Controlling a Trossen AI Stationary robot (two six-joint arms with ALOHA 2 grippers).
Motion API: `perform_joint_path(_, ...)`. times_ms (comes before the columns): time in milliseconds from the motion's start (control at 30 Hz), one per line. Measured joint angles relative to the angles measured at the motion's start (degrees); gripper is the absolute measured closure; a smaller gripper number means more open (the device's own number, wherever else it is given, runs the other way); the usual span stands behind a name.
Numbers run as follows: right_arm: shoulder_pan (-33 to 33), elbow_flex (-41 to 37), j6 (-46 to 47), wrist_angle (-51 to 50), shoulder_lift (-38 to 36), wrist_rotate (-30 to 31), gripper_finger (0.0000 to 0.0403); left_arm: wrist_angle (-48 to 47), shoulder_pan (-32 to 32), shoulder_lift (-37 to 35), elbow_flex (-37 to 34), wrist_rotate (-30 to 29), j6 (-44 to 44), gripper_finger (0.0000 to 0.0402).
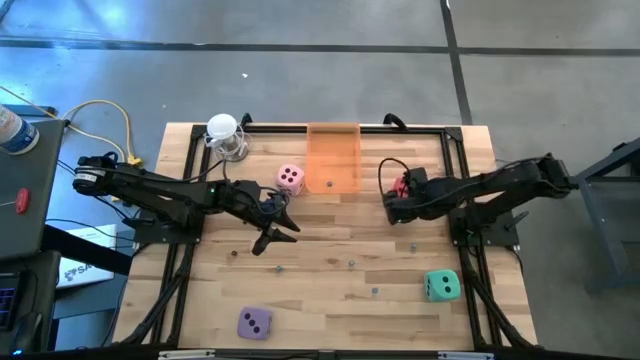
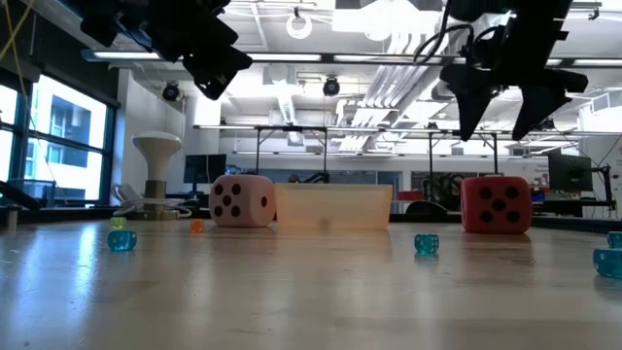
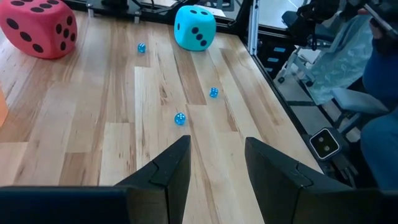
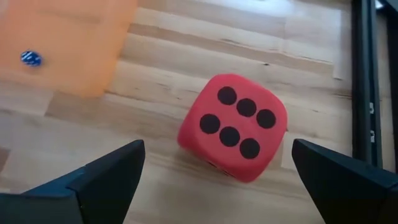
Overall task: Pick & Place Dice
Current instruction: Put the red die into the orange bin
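My right claw (image 4: 217,171) hangs over the red die (image 4: 233,127), fingers spread wide to either side of it, nothing gripped. The die sits on the wooden counter (image 1: 330,285) with its six-pip face up, near the back rail and just right of the orange translucent bin (image 1: 332,158). In the low view it rests flat on the boards, with my right claw (image 2: 501,107) above it.

My left claw (image 1: 278,232) hovers left of centre over bare boards, fingers parted a moderate way, empty. Its wrist view looks past both fingers (image 3: 171,165) across the counter to the red die (image 3: 38,28) and the teal die (image 3: 194,27).

Pink die (image 1: 290,178): touching or just beside the bin's left wall. Teal die (image 1: 442,286): front right, near the frame. Purple die (image 1: 254,322): front left, well apart from the rest.

Small blue beads (image 3: 180,118) lie scattered between the dice; one bead (image 4: 30,58) shows through the bin. A white stand (image 1: 224,135) sits at the back left corner
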Motion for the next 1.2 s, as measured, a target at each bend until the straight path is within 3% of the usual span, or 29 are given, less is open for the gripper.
perform_joint_path(167, 0.00, 0.00, -1.14, 0.58, 4.19, 0.70, 0.0003, -0.14, 0.00, 0.00, 0.00, 0.02, -0.03, 0.0254)
perform_joint_path(467, -0.83, 0.00, -1.04, -0.36, 7.19, 8.33, 0.0003, -0.13, 0.00, 0.00, 0.00, 0.01, 0.01, 0.0254)
perform_joint_path(733, 0.55, 0.00, 12.71, -5.95, 5.98, 6.27, 0.0003, -0.12, 0.00, 0.00, 0.00, 0.02, 0.47, 0.0254)
perform_joint_path(900, 1.86, 0.01, 15.29, -4.35, 5.98, 9.43, 0.0003, -0.12, -0.02, 0.00, 0.00, 0.02, 0.49, 0.0254)
perform_joint_path(1200, 2.29, -4.65, 24.13, -2.19, 6.46, 8.74, 0.0003, -0.28, -0.01, 0.00, 0.00, 0.03, 0.51, 0.0254)
